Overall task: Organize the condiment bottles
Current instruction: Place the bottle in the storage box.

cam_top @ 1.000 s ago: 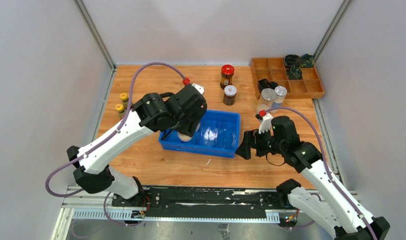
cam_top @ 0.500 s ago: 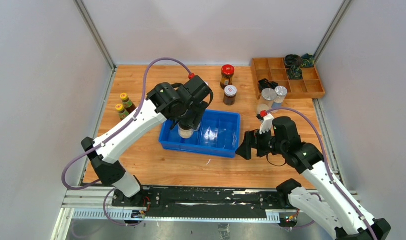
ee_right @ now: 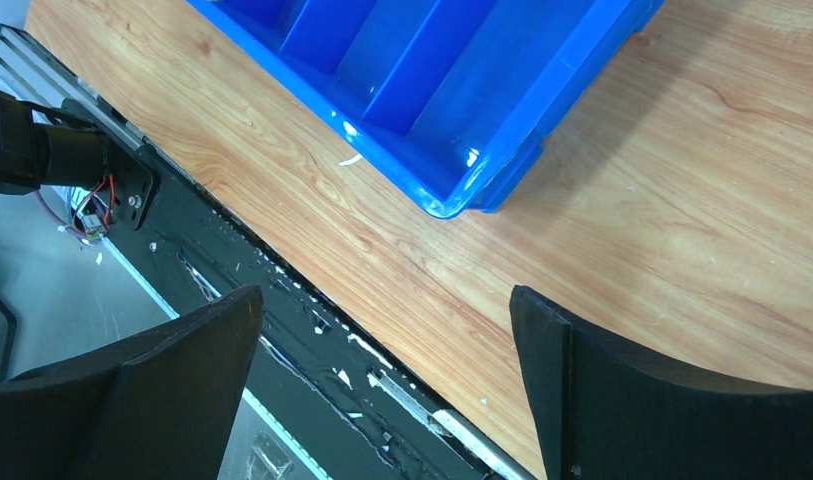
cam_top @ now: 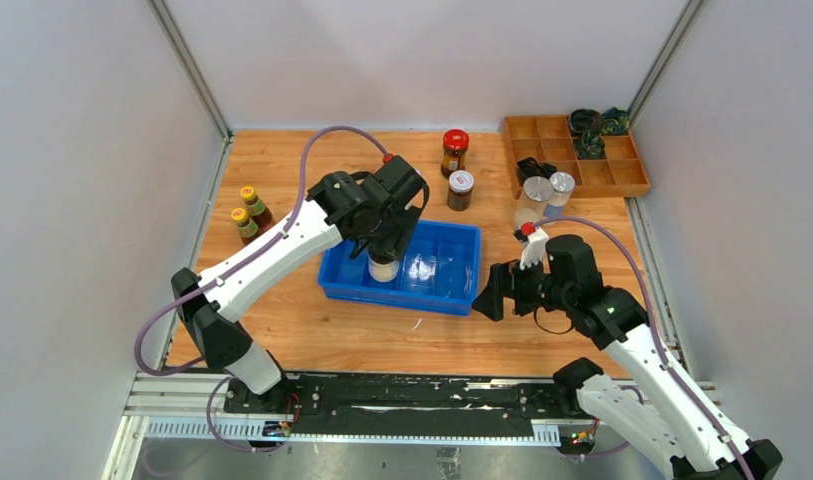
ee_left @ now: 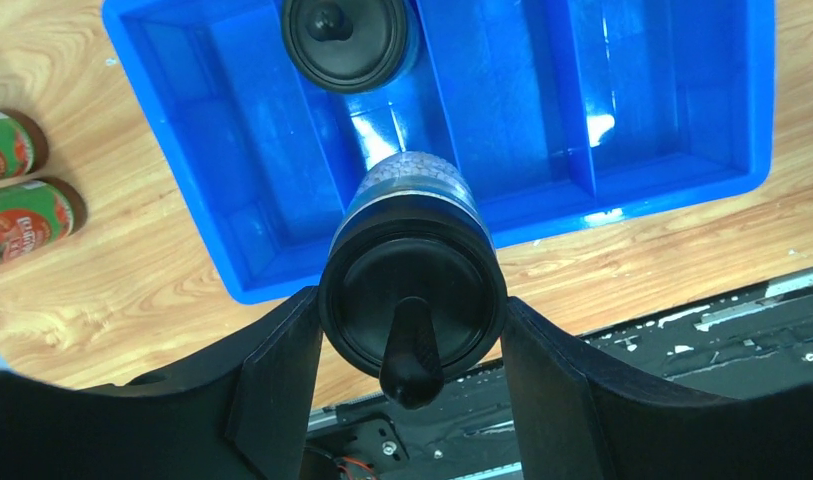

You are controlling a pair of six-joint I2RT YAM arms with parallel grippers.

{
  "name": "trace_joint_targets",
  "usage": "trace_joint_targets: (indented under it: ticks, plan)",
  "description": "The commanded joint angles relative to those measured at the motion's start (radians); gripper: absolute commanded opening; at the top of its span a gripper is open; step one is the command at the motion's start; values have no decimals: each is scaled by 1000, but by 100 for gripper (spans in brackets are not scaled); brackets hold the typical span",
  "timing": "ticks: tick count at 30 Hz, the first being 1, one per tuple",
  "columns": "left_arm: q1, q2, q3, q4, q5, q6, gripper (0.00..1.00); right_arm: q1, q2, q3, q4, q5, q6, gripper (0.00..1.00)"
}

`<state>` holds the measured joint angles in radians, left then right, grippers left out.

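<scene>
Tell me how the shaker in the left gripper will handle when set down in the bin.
The shaker looks tall and narrow, so it may tip if released tilted. Set down upright, it would likely stand inside the blue bin.

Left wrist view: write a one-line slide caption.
Left gripper holds a black-lidded shaker over the blue bin, where a second shaker stands.

Glossy blue plastic bin (ee_left: 672,160), wood-grain table (ee_right: 682,220)
</scene>
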<state>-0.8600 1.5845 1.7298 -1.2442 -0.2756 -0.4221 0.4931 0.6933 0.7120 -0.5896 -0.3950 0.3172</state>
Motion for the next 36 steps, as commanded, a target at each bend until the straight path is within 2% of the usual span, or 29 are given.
trace_joint_targets:
  ticks: [1,13,36]
  plan:
    - [17,-52,-60,101,22,5,57,13,-11,-14,6,-15,-13,100]
    - [80,-136,-245,294,31,27,55,13,0,-14,6,-12,-13,100]
    - [99,-71,-363,388,67,25,54,13,16,-14,9,-12,-15,100]
